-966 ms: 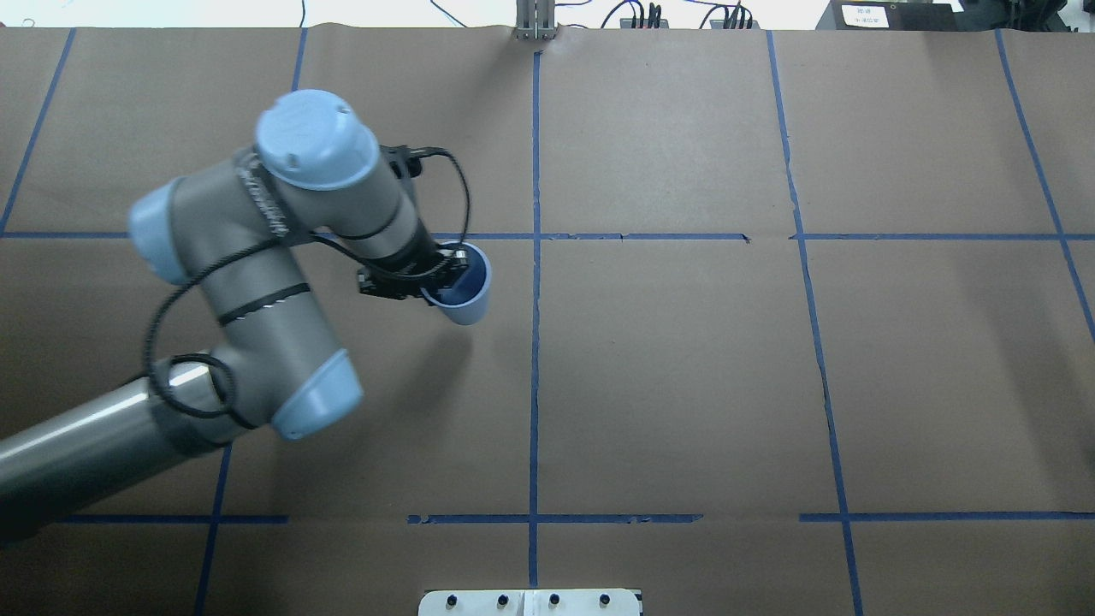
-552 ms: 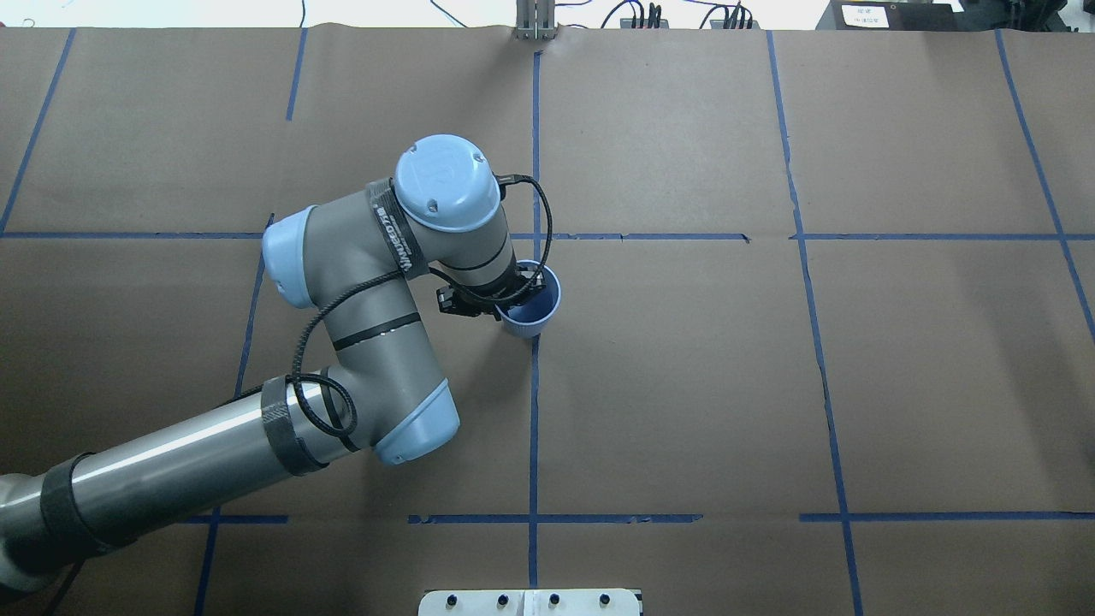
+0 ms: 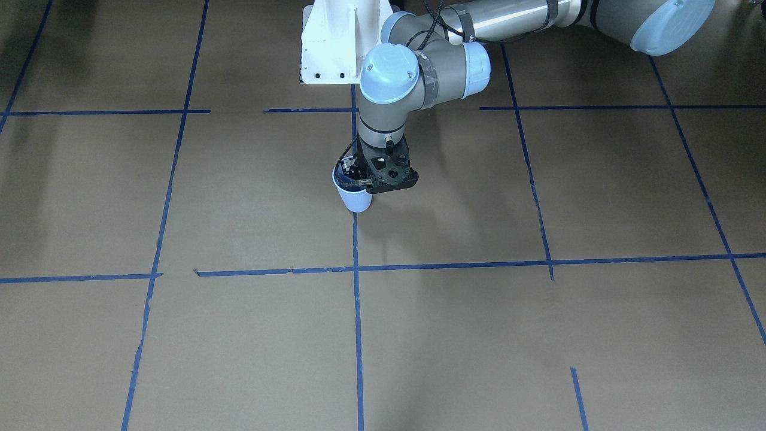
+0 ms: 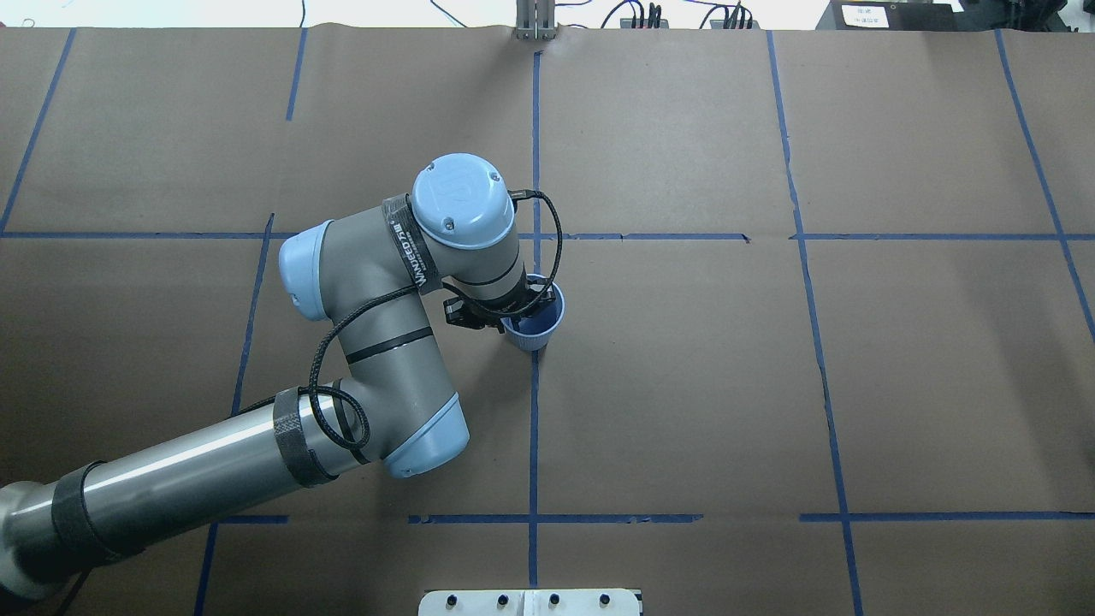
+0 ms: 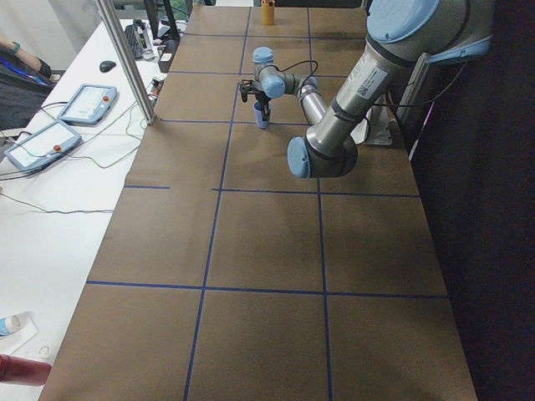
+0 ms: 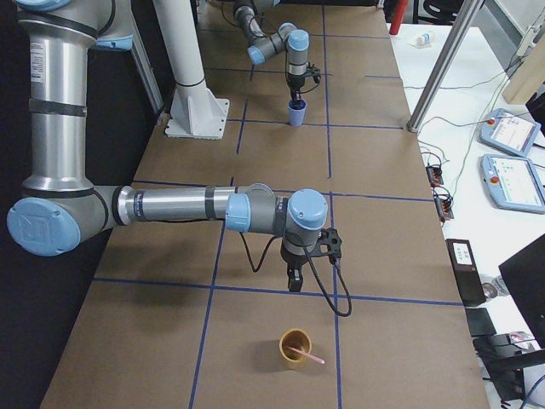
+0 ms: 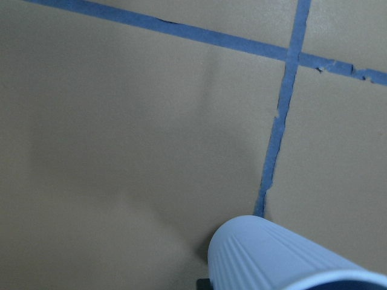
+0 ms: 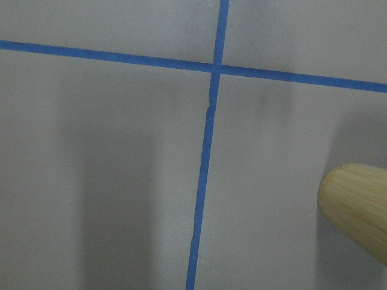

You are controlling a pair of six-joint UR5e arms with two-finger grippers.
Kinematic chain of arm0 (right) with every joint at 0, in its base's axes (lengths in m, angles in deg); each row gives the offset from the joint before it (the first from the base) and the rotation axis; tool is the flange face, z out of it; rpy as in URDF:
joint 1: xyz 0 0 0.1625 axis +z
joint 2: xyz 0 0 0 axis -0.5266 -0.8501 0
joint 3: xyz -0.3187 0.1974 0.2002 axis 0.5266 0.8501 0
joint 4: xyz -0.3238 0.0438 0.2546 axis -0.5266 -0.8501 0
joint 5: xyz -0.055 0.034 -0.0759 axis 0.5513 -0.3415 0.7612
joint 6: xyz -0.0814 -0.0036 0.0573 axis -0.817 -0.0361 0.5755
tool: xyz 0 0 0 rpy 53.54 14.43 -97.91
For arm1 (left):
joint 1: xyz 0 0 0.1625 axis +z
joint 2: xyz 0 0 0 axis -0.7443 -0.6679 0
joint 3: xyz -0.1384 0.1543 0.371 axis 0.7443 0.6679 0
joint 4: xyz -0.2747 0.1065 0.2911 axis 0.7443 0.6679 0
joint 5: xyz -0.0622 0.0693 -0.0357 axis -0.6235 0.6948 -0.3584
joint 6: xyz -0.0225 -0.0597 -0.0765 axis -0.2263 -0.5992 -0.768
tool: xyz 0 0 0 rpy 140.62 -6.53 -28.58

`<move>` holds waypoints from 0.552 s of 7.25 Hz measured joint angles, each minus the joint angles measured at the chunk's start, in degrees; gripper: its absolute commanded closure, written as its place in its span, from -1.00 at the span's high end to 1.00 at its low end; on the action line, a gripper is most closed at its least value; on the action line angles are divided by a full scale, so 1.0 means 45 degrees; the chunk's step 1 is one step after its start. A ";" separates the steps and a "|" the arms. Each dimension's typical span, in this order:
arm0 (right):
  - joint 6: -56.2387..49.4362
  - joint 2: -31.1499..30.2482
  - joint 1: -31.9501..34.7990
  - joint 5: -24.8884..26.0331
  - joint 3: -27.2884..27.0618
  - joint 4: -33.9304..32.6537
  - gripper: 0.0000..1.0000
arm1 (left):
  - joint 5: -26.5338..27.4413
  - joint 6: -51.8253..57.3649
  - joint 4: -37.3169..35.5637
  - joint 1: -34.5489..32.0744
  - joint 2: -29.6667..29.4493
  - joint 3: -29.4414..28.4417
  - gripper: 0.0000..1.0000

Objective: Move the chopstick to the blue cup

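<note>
The blue cup (image 4: 537,323) stands about upright on the centre tape line, also visible in the front view as the blue cup (image 3: 357,197) and in the left wrist view as the ribbed blue cup (image 7: 284,257). My left gripper (image 4: 511,310) is starting to open on its rim from the left. I cannot tell whether its base touches the table. The chopstick (image 6: 307,356), thin and pinkish, leans inside a tan cup (image 6: 295,349) at the table's right end. My right gripper (image 6: 294,279) hangs just behind that tan cup; I cannot tell whether it is open or shut.
Brown paper with blue tape lines (image 4: 534,411) covers the table. The tan cup (image 8: 357,211) fills the right wrist view's lower right corner. The white robot base (image 3: 338,42) stands behind the blue cup. Teach pendants (image 6: 511,162) and cables lie on a side bench.
My left arm has carried the blue cup to the right, from the left square onto the centre tape line, and slowed there. The grip on the rim is starting to open.
</note>
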State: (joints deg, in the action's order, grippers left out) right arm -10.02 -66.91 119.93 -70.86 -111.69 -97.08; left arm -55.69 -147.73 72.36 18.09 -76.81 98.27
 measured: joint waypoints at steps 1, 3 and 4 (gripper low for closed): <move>0.0000 0.0004 0.0000 0.0000 0.0000 0.0004 1.00 | 0.0005 0.0084 -0.0071 -0.0017 0.0020 0.0197 1.00; 0.0000 0.0059 -0.0001 0.0000 -0.0042 0.0008 1.00 | -0.0388 0.1331 -0.1413 -0.0527 0.0292 0.1519 1.00; 0.0000 0.0136 0.0000 0.0000 -0.0078 0.0014 1.00 | -0.1091 0.2752 -0.2405 -0.1244 0.0883 0.2670 1.00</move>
State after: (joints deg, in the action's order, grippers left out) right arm -10.02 -66.30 119.93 -70.86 -112.05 -97.01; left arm -60.60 -135.35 61.53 12.49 -72.84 110.29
